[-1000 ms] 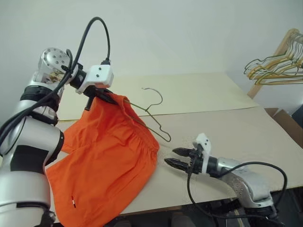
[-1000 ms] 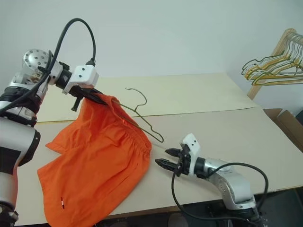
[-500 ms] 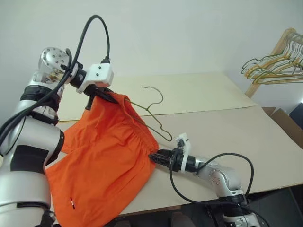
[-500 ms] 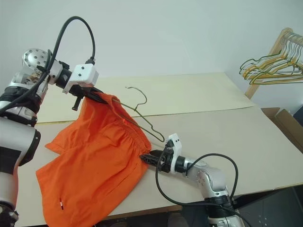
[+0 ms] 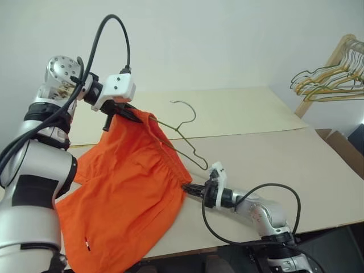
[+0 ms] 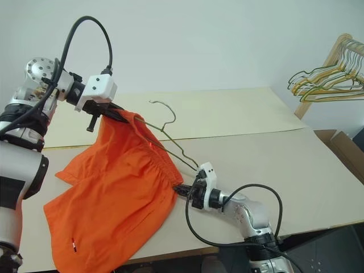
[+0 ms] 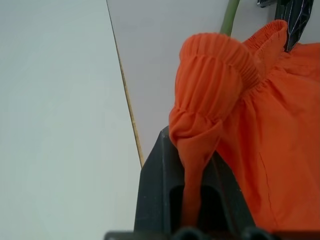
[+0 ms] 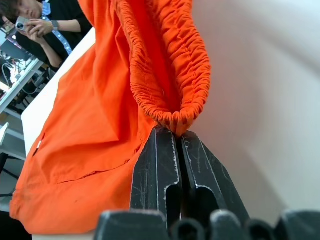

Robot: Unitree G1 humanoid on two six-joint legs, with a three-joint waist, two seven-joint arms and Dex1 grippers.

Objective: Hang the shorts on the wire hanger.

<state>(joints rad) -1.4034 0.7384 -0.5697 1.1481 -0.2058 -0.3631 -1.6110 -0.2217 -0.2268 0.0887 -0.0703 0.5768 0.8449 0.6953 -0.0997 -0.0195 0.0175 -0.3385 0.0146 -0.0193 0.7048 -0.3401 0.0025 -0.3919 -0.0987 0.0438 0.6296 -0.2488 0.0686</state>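
Note:
The orange shorts (image 5: 125,187) hang by one end of the waistband from my left gripper (image 5: 133,115), which is raised at the back left and shut on the gathered elastic (image 7: 210,75). The rest of the shorts drape down over the table. My right gripper (image 5: 189,189) lies low on the table at the waistband's lower end, shut on the fold of elastic (image 8: 175,112) at its fingertips. The wire hanger (image 5: 190,149) leans just beyond the waistband. Its hook points up and away, and one arm runs in under the fabric near the left gripper.
The beige table (image 5: 256,119) stretches wide to the right and behind the shorts. A wooden rack with bunched yellow and green hangers (image 5: 330,79) stands at the far right, above a cardboard box (image 5: 341,145). A person (image 8: 40,25) sits beyond the table's edge.
My right gripper moved left across the table to the lower end of the waistband and shut on it. The left gripper and the raised shorts stayed where they were.

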